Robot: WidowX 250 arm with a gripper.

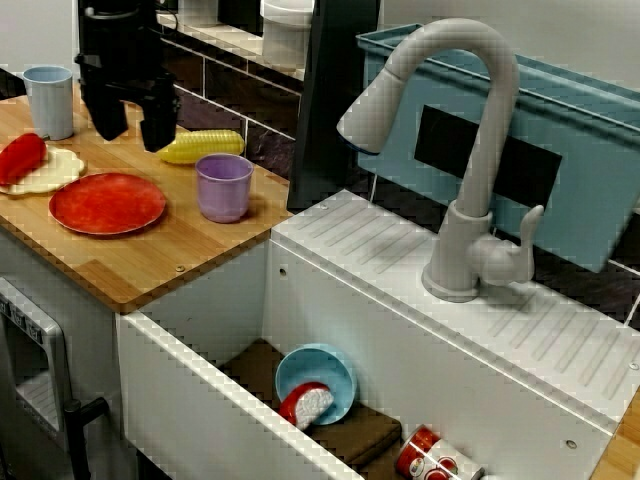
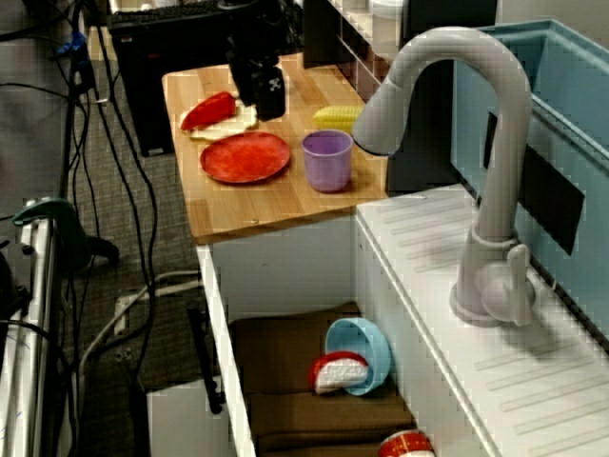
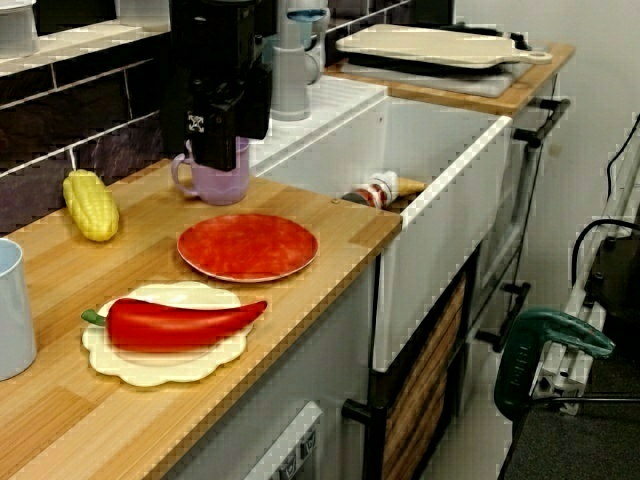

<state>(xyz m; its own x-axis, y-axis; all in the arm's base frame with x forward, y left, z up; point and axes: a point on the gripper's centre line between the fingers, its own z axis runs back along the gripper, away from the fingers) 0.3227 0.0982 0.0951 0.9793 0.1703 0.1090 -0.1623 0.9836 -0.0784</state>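
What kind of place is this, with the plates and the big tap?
It looks like a kitchen, probably a play or practice one: a wooden counter with a red plate and a purple cup, a white sink with a tall faucet, and pretend-looking corn and a red pepper.

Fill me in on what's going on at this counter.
One robot arm's black gripper hangs open and empty above the wooden counter, nearest the yellow corn and the red plate. A purple cup stands beside them, and a red pepper lies on a cream plate. Down in the sink, a blue bowl lies tipped on its side.
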